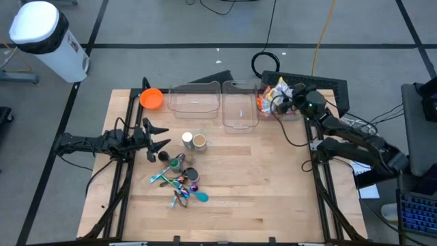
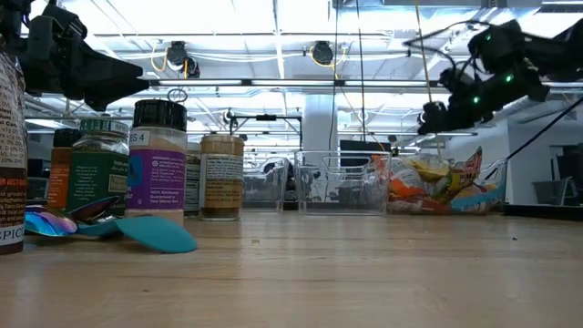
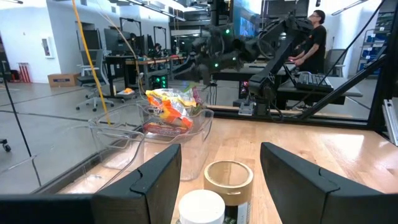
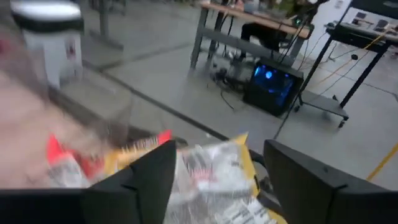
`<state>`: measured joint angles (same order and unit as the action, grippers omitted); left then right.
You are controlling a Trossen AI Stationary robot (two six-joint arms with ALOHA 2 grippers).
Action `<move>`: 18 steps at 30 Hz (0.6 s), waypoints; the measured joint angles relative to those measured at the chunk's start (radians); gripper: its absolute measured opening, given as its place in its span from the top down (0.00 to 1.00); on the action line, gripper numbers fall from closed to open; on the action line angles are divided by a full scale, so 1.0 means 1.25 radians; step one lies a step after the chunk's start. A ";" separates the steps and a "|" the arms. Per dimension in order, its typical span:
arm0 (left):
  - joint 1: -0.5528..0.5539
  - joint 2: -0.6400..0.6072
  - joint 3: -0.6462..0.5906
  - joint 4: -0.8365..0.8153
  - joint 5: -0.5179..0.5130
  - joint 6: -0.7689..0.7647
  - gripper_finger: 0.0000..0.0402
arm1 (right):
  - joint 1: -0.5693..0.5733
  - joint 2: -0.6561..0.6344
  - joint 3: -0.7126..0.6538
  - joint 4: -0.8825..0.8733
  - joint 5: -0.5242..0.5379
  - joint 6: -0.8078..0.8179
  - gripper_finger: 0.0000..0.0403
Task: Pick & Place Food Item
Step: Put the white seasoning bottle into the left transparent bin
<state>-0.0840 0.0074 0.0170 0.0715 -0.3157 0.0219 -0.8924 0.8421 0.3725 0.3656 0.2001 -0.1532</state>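
Snack packets (image 1: pixel 273 94), crinkly foil, heaped in one of three clear plastic bins (image 1: pixel 240 104); right gripper (image 1: pixel 281 100) spread above them, empty; left gripper (image 1: pixel 161 142) half-open, empty, beside spice jars (image 1: pixel 193 141).

Blurred by motion: snack packets (image 4: pixel 205 171) in right wrist view. Cut off at edge: spice jar (image 2: pixel 11 155).

Bright overhead ceiling light; motion-blurred right wrist view
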 joint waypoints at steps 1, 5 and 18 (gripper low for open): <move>0.000 0.000 0.000 0.000 0.000 0.000 0.43 | 0.006 -0.018 0.005 -0.014 -0.015 0.010 0.38; 0.000 0.000 0.000 0.000 0.000 0.000 0.43 | 0.059 -0.083 0.037 -0.053 -0.097 0.054 0.34; 0.000 0.000 0.000 0.000 0.000 0.000 0.43 | 0.481 -0.236 0.069 -0.129 -0.325 0.197 0.40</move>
<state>-0.0838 0.0074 0.0170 0.0719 -0.3157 0.0216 -0.2915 0.5474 0.4583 0.2044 -0.2066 0.0928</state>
